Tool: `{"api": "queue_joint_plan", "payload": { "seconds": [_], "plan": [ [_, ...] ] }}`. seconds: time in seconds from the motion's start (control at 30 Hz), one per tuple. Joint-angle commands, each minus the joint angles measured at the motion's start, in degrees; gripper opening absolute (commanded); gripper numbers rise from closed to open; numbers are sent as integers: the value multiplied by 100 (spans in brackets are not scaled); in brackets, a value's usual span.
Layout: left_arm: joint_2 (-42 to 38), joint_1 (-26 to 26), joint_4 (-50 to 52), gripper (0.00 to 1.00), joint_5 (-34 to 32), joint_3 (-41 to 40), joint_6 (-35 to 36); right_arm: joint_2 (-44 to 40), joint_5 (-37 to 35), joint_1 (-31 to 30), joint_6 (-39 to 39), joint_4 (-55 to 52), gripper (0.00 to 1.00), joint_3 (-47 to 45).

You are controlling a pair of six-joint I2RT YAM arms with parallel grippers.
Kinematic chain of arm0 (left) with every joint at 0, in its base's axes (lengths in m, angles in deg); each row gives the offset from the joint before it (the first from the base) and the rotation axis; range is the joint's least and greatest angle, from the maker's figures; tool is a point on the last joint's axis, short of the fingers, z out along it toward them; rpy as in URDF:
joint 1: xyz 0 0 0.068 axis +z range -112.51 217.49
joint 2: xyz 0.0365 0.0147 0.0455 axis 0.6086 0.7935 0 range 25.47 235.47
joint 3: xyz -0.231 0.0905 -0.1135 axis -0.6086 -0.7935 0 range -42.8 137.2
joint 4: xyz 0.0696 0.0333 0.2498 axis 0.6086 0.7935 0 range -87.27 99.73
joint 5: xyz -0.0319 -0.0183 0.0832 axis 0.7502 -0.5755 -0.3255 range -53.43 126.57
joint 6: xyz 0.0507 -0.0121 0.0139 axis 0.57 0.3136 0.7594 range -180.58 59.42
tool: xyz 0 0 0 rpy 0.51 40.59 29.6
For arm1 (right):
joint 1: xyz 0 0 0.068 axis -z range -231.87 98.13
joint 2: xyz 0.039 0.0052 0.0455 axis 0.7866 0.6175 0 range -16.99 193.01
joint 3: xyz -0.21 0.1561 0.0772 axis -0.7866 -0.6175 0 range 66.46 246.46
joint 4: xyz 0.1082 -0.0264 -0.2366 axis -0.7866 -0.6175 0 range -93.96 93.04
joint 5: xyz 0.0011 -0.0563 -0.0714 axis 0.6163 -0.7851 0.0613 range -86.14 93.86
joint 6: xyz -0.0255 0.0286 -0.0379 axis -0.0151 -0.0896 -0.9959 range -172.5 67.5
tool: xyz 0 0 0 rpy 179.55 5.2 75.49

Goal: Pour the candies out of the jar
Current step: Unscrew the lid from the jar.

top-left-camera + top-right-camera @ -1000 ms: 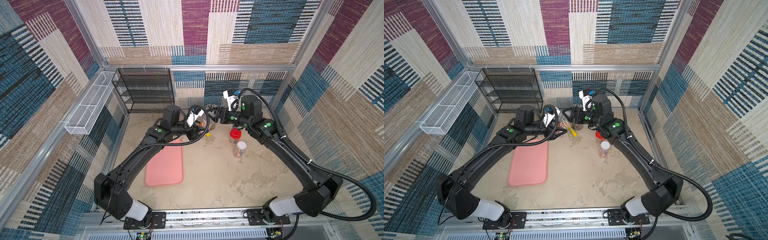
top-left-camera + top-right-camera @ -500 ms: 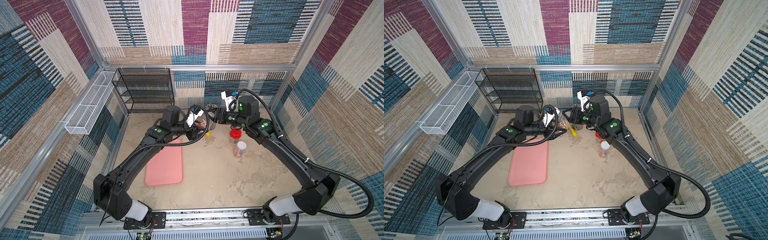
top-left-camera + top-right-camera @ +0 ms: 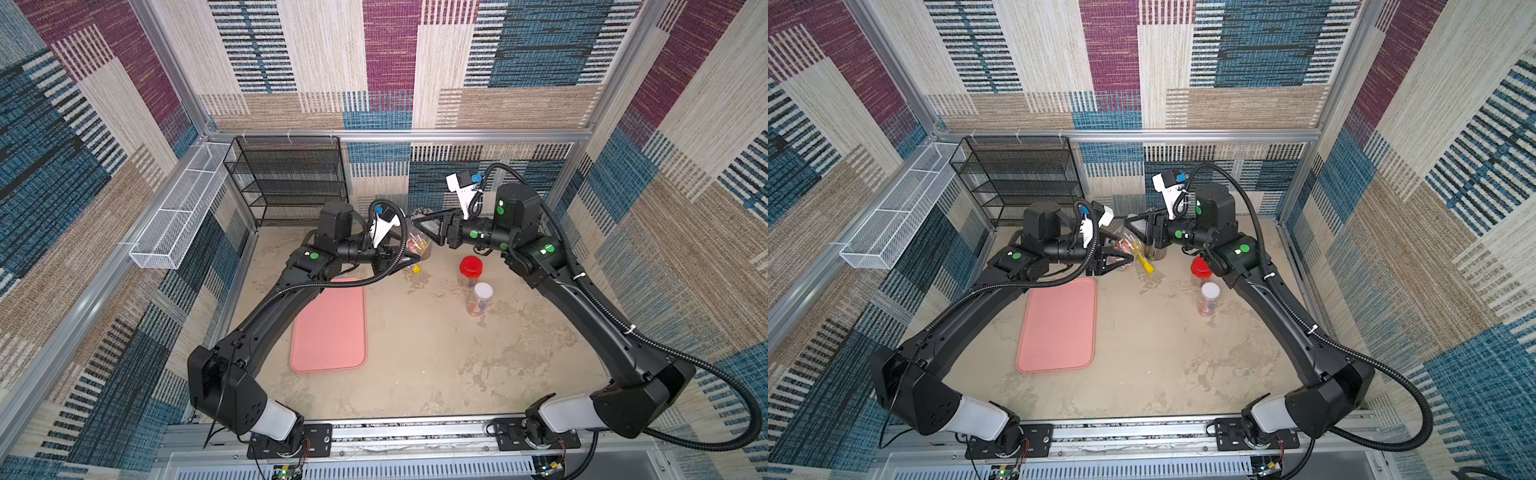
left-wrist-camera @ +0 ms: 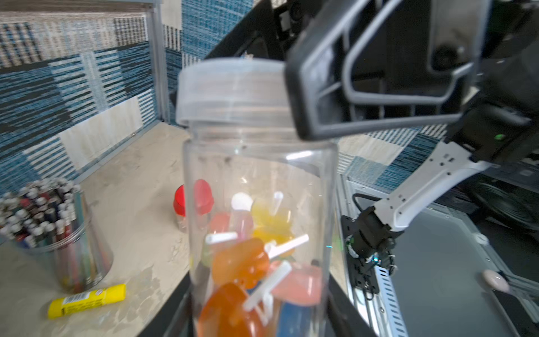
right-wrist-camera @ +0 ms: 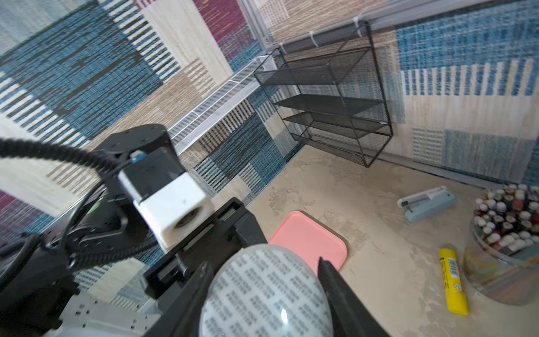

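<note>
My left gripper (image 3: 409, 259) is shut on the lower body of a clear jar (image 4: 259, 175) and holds it upright above the table at the back centre. The candies (image 4: 242, 262), orange, pink, yellow and blue lollipops on white sticks, lie in its lower half. A translucent lid (image 4: 233, 93) sits on the jar. From the other side my right gripper (image 5: 264, 264) is shut on this lid (image 5: 265, 294), with a finger against each side. Both grippers meet at the jar (image 3: 1127, 245) in both top views.
A pink tray (image 3: 328, 324) lies left of centre. A red-lidded jar (image 3: 471, 266) and a white-lidded jar (image 3: 482, 293) stand to the right. A tub of pencils (image 5: 507, 242), a yellow glue stick (image 5: 453, 286) and a stapler (image 5: 427, 202) sit near the back wall beside a black mesh rack (image 3: 291, 183).
My right gripper has moved up at the jar's top and its fingers have closed onto the lid. The left arm has raised the jar a little.
</note>
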Motion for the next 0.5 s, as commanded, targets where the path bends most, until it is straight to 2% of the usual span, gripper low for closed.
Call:
{"api": "queue_joint_plan", "payload": {
  "seconds": [0.0, 0.17, 0.47],
  "plan": [
    [12, 5, -137, 0, 895, 39, -137, -113, 1032, 169, -458, 500, 48, -104],
    [-64, 5, -136, 0, 869, -67, -95, -218, 1453, 353, -582, 610, 47, -189],
    [-72, 5, -62, 0, 826, -139, -60, -80, 1697, 461, -597, 631, 48, 30]
  ]
}}
